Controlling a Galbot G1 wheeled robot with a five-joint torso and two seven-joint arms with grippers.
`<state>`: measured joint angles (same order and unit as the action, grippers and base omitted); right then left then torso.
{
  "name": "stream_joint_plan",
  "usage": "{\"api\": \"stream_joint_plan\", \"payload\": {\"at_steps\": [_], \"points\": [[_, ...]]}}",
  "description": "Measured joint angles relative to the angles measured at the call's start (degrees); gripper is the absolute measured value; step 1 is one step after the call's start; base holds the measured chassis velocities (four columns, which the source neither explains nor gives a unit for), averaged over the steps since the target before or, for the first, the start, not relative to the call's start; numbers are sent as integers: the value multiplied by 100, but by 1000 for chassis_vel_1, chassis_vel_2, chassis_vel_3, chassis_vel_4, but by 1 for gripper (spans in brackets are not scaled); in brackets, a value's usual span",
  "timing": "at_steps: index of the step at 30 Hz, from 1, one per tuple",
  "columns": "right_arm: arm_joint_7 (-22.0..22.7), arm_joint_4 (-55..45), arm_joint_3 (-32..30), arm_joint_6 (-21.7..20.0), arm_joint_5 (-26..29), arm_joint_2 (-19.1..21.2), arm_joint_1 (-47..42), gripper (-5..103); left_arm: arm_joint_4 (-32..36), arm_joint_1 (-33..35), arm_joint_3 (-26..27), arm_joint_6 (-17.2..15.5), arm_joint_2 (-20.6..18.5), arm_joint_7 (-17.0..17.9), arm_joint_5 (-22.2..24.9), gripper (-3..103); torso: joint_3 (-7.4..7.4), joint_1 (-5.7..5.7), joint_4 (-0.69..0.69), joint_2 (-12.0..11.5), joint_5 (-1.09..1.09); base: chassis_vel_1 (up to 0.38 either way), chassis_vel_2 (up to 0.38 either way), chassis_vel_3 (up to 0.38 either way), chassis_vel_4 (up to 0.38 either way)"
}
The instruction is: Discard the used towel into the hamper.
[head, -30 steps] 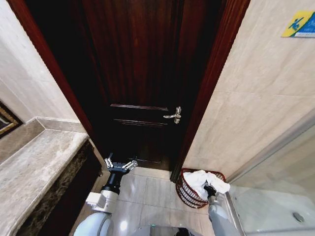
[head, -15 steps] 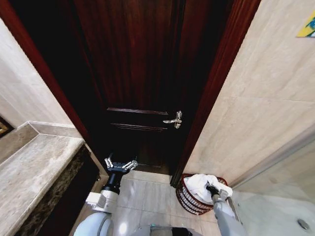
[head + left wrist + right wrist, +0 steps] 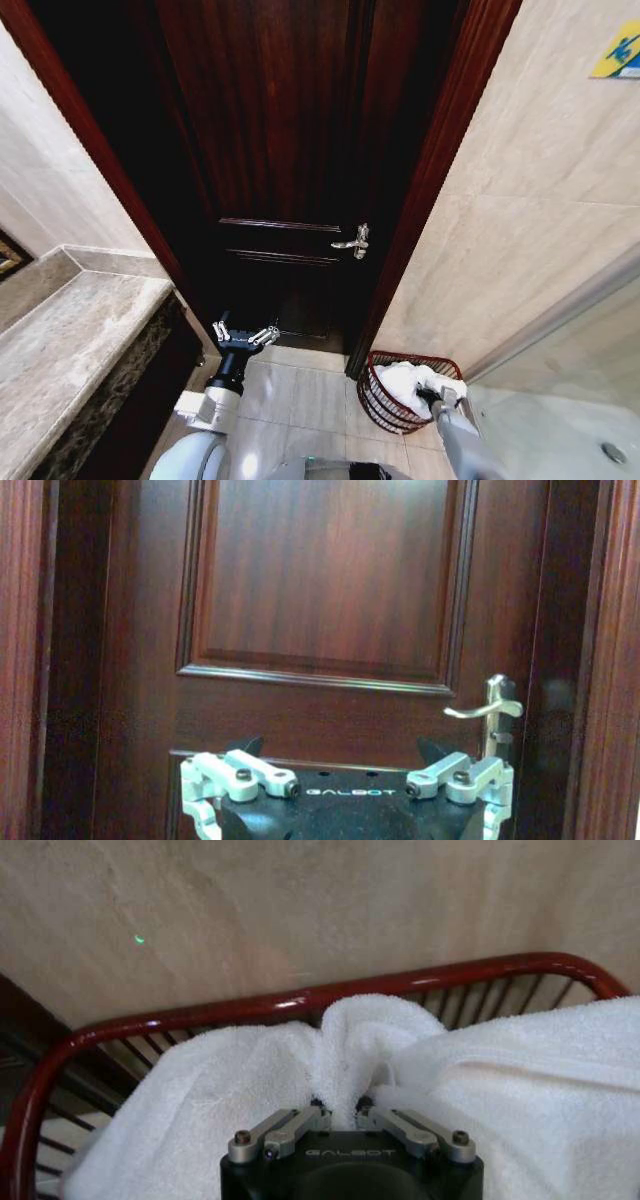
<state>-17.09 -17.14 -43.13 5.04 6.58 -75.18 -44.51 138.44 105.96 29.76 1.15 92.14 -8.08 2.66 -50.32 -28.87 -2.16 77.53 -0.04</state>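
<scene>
The hamper (image 3: 374, 397), a dark red wire basket, stands on the floor in the corner between the door frame and the tiled wall. The white towel (image 3: 405, 380) sits bunched inside it, its top about level with the rim. My right gripper (image 3: 433, 397) is just over the rim, shut on a raised fold of the towel (image 3: 345, 1042). In the right wrist view the red rim (image 3: 290, 1003) curves around the cloth beyond the gripper (image 3: 340, 1108). My left gripper (image 3: 243, 338) hangs open and unloaded in front of the door, its fingers spread wide (image 3: 340, 748).
A dark wooden door (image 3: 290, 170) with a silver lever handle (image 3: 355, 240) is straight ahead. A marble counter (image 3: 70, 350) runs along the left. Beige tiled wall (image 3: 520, 220) and a glass shower panel (image 3: 560, 400) close off the right. Pale floor tiles (image 3: 300, 395) lie between.
My right gripper has gone down with the towel, which has sunk from above the rim into the hamper. The camera has tilted a little. The left arm has held still.
</scene>
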Motion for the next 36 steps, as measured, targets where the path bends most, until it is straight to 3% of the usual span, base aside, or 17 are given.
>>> {"api": "stream_joint_plan", "payload": {"at_steps": [6, 16, 20, 22, 23, 25, 28, 31, 32, 33, 35, 36], "points": [[175, 148, 7, -283, -274, -245, 110, 8, 0, 0, 0, 0, 0, 0, 0, 100, 0, 1, -1, 0, 5, 0, 0, 0, 0], [7, 200, -80, -652, -49, -271, 93, 8, 0, 0, 0, 0, 0, 0, 0, 100, 0, 1, 0, 0, 5, 0, 0, 0, 0], [-8, -277, -45, -588, -450, -300, -165, 6, 0, 0, 0, 0, 0, 0, 0, 100, 0, 1, -2, -1, 5, 0, 0, 0, 0], [-134, -1074, -26, -335, -581, -397, -655, 16, 0, 0, 0, 0, 0, 0, 0, 100, 0, 1, 2, 0, 7, 0, 0, 0, 0], [-134, -1074, -26, -335, -581, -397, -655, 16, 0, 0, 0, 0, 0, 0, 0, 100, 0, 1, 2, 0, 7, 0, 0, 0, 0], [-137, -1858, -3, 60, -880, -415, -1105, 21, 0, 0, 0, 0, 1, 0, 0, 100, -1, 1, 1, -1, 9, 0, 0, 0, 0], [-133, -2711, 51, 86, -952, -356, -1553, 33, 0, 0, 0, 0, 0, 0, 0, 100, 0, 2, 1, 0, 1, 0, 0, 0, 0], [-196, -3693, 92, -48, -658, -247, -2113, 48, 0, 0, 0, 0, 0, 0, 0, 100, 0, 2, 1, 0, 6, 0, 0, 0, 0], [-196, -3693, 92, -48, -658, -247, -2113, 48, 0, 0, 0, 0, 0, 0, 0, 100, 0, 2, 1, 0, 6, 0, 0, 0, 0], [-262, -4006, 41, -122, -427, -216, -2278, 48, 0, 0, 0, 0, 0, 0, 0, 100, 0, 2, 1, 0, 7, 0, 0, 0, 0], [-437, -4618, -165, -541, 399, -74, -2559, 59, 0, 0, 0, 0, 0, 0, 0, 100, 0, 2, 0, 0, 5, 0, 0, 0, 0], [-437, -4618, -165, -541, 399, -74, -2559, 59, 0, 0, 0, 0, 0, 0, 0, 100, 0, 2, 0, 0, 5, 0, 0, 0, 0]]}}
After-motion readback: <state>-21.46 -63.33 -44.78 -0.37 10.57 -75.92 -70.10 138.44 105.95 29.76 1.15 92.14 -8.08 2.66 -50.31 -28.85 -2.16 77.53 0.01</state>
